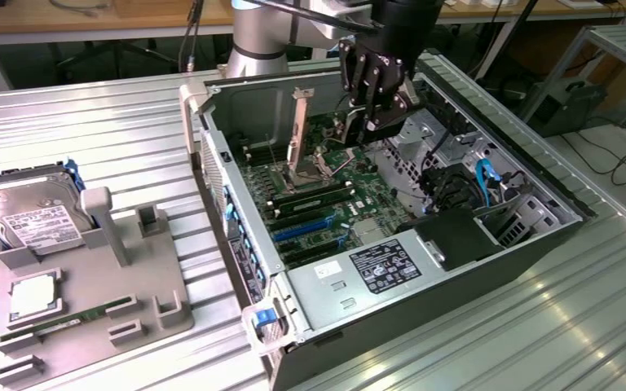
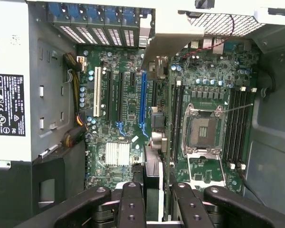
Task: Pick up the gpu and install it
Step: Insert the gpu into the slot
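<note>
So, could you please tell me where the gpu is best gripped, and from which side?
Grip the gpu by its top long edge, from above, fingers on its flat faces, as the gripper holds it: it stands edge-on over the motherboard, bracket at one end, leaving both faces free.

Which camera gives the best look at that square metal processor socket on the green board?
The wrist view: it looks straight down on the processor socket, so its whole square frame shows. The exterior view catches the same socket at a slant, deep inside the computer case, so its shape is harder to read.
</note>
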`<state>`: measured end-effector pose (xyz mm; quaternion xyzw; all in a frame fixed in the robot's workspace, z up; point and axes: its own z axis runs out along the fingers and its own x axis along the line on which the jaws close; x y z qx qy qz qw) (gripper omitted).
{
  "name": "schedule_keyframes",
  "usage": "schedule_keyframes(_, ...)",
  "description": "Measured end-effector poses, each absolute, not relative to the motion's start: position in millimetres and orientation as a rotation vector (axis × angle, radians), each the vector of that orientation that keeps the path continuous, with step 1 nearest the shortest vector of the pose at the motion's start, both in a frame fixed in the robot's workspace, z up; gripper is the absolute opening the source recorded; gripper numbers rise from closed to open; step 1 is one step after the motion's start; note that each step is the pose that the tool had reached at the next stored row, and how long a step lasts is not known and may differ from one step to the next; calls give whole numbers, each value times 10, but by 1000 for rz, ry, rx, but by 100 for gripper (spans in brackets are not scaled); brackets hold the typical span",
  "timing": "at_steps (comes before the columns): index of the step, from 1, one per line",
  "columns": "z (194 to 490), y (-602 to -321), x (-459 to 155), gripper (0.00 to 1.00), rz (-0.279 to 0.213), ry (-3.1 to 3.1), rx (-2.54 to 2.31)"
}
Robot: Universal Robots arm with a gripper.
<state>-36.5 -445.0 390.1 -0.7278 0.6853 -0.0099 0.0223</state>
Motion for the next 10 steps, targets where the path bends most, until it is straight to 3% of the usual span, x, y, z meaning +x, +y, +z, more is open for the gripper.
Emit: schedule_keyframes(10, 3466, -4453, -374, 27, -26, 2132, -2250)
